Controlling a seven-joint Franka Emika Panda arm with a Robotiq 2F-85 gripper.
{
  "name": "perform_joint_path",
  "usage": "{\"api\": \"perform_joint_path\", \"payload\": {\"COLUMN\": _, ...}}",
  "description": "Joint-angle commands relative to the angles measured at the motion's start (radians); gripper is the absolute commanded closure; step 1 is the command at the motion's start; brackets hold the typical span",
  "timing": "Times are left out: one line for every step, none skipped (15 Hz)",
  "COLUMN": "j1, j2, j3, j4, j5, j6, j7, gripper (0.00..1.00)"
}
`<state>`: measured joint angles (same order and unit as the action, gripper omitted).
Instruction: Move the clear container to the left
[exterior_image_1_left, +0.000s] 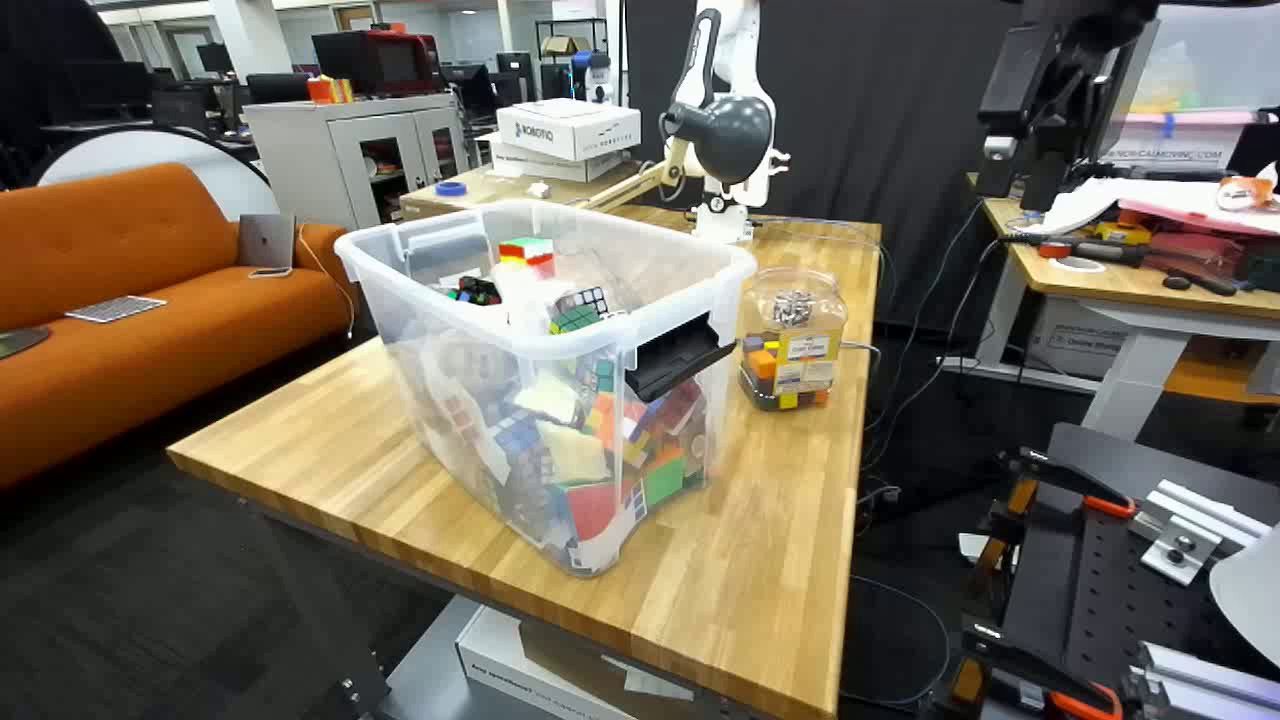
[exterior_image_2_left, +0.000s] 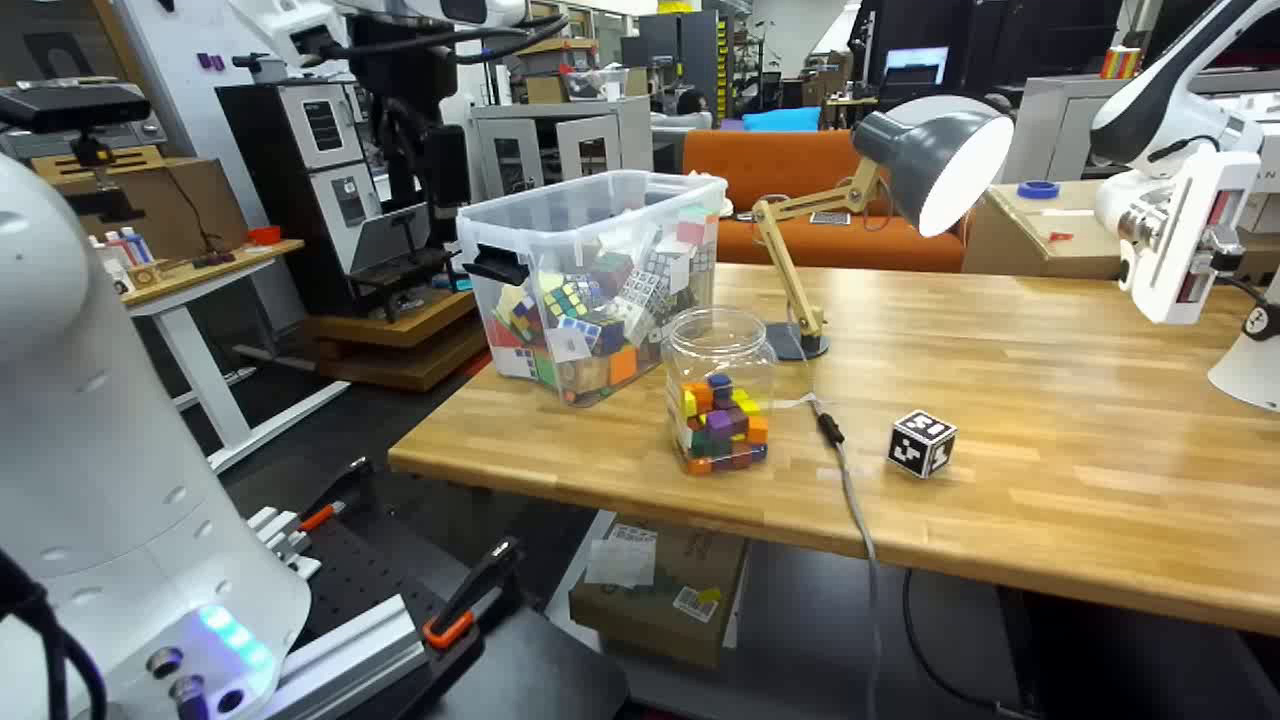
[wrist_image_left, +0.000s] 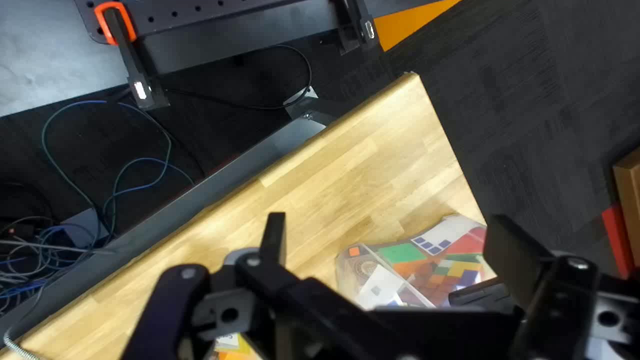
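The clear container (exterior_image_1_left: 792, 340) is a small transparent jar of coloured cubes with a yellow label. It stands upright on the wooden table beside the large bin and shows in both exterior views (exterior_image_2_left: 718, 400). In the wrist view only a sliver of it (wrist_image_left: 235, 345) shows at the bottom left, mostly hidden by the gripper. My gripper (wrist_image_left: 387, 220) is open with nothing between its fingers. It hangs in the air, apart from the jar, and shows in both exterior views, at the upper right (exterior_image_1_left: 1012, 170) and at the upper left (exterior_image_2_left: 430, 185).
A large clear storage bin (exterior_image_1_left: 690, 300) full of puzzle cubes stands close beside the jar. A desk lamp (exterior_image_2_left: 800, 270), its grey cord (exterior_image_2_left: 850, 480) and a black-and-white marker cube (exterior_image_2_left: 922, 443) are on the table (exterior_image_2_left: 1080, 380). Another white robot arm (exterior_image_2_left: 1180, 200) stands at the far end.
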<state>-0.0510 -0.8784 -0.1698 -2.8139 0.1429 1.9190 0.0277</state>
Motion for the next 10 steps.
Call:
{"api": "perform_joint_path", "payload": {"j1": -0.021, "j2": 0.004, "j3": 0.019, "j4": -0.004, "j5": 0.015, "j6": -0.006, "j7": -0.014, "gripper": 0.0}}
{"api": "perform_joint_path", "payload": {"j1": -0.021, "j2": 0.006, "j3": 0.02, "j4": -0.009, "j5": 0.015, "j6": -0.006, "j7": -0.015, "gripper": 0.0}}
{"api": "perform_joint_path", "payload": {"j1": -0.021, "j2": 0.008, "j3": 0.02, "j4": -0.011, "j5": 0.015, "j6": -0.006, "j7": -0.015, "gripper": 0.0}}
{"api": "perform_joint_path", "payload": {"j1": -0.021, "j2": 0.008, "j3": 0.02, "j4": -0.011, "j5": 0.015, "j6": -0.006, "j7": -0.015, "gripper": 0.0}}
{"api": "perform_joint_path", "payload": {"j1": -0.021, "j2": 0.008, "j3": 0.02, "j4": -0.011, "j5": 0.015, "j6": -0.006, "j7": -0.015, "gripper": 0.0}}
{"api": "perform_joint_path", "payload": {"j1": -0.021, "j2": 0.008, "j3": 0.02, "j4": -0.011, "j5": 0.015, "j6": -0.006, "j7": -0.015, "gripper": 0.0}}
{"api": "perform_joint_path", "payload": {"j1": -0.021, "j2": 0.008, "j3": 0.02, "j4": -0.011, "j5": 0.015, "j6": -0.006, "j7": -0.015, "gripper": 0.0}}
{"api": "perform_joint_path", "payload": {"j1": -0.021, "j2": 0.008, "j3": 0.02, "j4": -0.011, "j5": 0.015, "j6": -0.006, "j7": -0.015, "gripper": 0.0}}
{"api": "perform_joint_path", "payload": {"j1": -0.021, "j2": 0.008, "j3": 0.02, "j4": -0.011, "j5": 0.015, "j6": -0.006, "j7": -0.015, "gripper": 0.0}}
{"api": "perform_joint_path", "payload": {"j1": -0.021, "j2": 0.008, "j3": 0.02, "j4": -0.011, "j5": 0.015, "j6": -0.006, "j7": -0.015, "gripper": 0.0}}
